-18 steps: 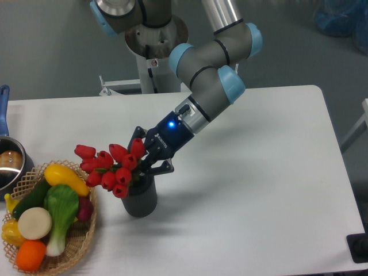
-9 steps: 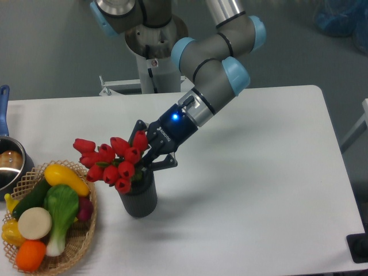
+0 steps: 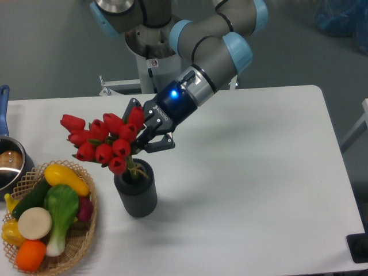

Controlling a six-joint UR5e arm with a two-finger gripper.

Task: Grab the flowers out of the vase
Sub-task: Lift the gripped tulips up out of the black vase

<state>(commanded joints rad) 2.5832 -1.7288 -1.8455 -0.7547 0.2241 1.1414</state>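
Observation:
The flowers (image 3: 102, 144), a bunch of red tulip buds with green leaves, lean up and to the left above the vase (image 3: 136, 189). Their lower stems still reach down into the vase's mouth. The vase is a small dark grey cylinder standing upright on the white table. My gripper (image 3: 141, 135) comes in from the upper right, tilted, and is shut on the flowers just behind the buds, a little above the vase rim.
A woven wicker basket (image 3: 80, 241) of toy vegetables sits at the front left, close to the vase. A metal pot (image 3: 10, 164) with a blue handle stands at the left edge. The arm's base (image 3: 150, 40) rises behind the table.
The gripper has lifted straight up with the flowers, so the buds now stand clear above the vase rim. The vase has stayed in place.

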